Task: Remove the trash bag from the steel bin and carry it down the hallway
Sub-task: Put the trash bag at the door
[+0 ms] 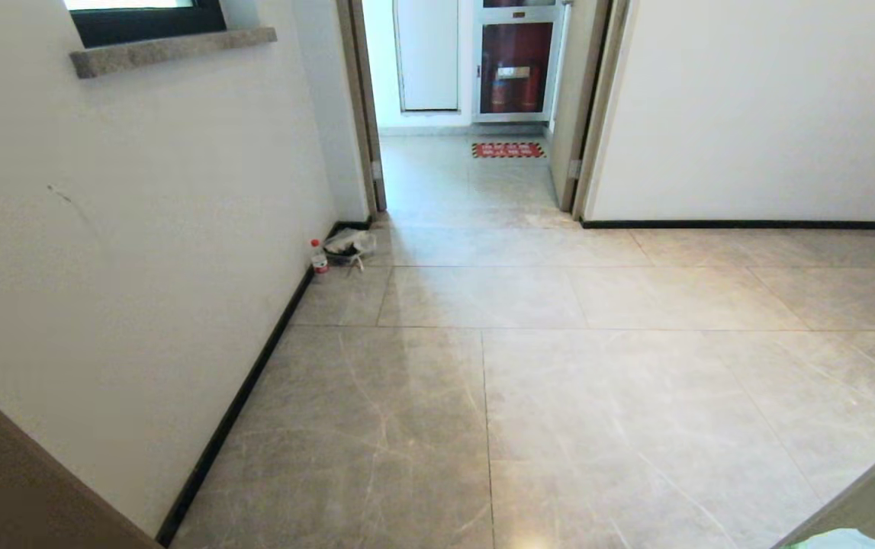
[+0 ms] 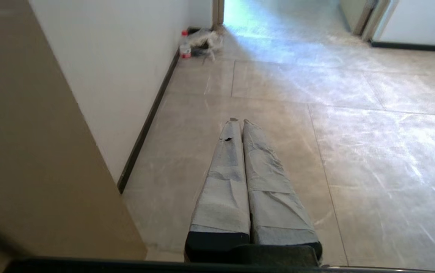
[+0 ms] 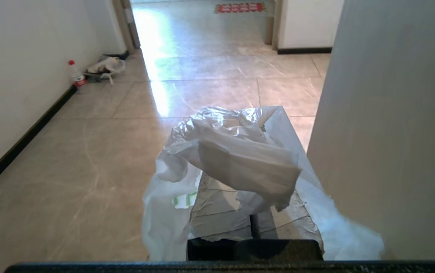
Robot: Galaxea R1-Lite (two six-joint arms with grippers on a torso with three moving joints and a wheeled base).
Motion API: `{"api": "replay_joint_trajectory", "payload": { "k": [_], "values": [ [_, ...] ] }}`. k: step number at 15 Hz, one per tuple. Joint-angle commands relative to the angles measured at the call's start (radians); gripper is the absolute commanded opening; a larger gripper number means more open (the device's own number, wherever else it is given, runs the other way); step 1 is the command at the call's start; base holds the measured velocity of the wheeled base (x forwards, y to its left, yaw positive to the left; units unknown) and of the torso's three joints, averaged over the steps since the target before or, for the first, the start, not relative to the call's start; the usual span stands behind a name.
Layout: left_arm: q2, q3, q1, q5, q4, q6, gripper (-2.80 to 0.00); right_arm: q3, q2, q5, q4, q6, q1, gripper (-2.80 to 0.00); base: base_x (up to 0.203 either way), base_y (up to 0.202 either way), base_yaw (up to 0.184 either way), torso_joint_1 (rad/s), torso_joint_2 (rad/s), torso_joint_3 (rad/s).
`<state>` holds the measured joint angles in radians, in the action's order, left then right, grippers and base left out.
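- Right gripper (image 3: 240, 159) pinched on the trash bag (image 3: 236, 151): thin white plastic with green print bunched over and around the taped fingers, rest hanging below them.
- Left gripper (image 2: 239, 122) pressed together, holding nothing, pointed out over the floor tiles (image 2: 354, 151) of the hallway.
- Steel bin not in any view; bag looks already out of it, so the step in hand is judged to be the carry.
- To do it well: keep the pinch firm since thin film slips, keep the bag off the floor, steer toward the open doorway (image 1: 475, 114) ahead, stay off the white wall (image 1: 139, 229) on the robot's left and the panel edge (image 3: 391, 132) just beside the bag.
- Avoid the plastic bottle (image 1: 319, 257) and see-through bag (image 1: 349, 245) lying against the left baseboard near the doorway.
- Right wrist view alone shows the grip; head view gives only a sliver of the bag at its lower right corner.
- Head view alone shows the fire-extinguisher cabinet (image 1: 517, 69) past the doorway, window sill (image 1: 170, 49) up left.
- Left wrist view alone shows the empty left gripper.
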<state>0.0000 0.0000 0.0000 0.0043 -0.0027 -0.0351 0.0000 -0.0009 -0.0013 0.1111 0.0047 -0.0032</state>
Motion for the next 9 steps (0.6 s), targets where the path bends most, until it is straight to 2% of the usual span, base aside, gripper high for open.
{"api": "replay_joint_trajectory", "payload": {
  "k": [1,9],
  "values": [
    [0.000,0.002,0.000,0.000,0.000,0.000,-2.80,0.040,0.001,0.000,0.001,0.000,0.000,-2.80,0.066,0.000,0.006,0.000,0.01,0.000],
    [0.000,0.002,0.000,0.000,0.000,0.005,-2.80,0.040,0.001,0.000,0.001,0.000,0.000,-2.80,0.000,0.000,0.000,0.000,0.00,0.000]
  ]
}}
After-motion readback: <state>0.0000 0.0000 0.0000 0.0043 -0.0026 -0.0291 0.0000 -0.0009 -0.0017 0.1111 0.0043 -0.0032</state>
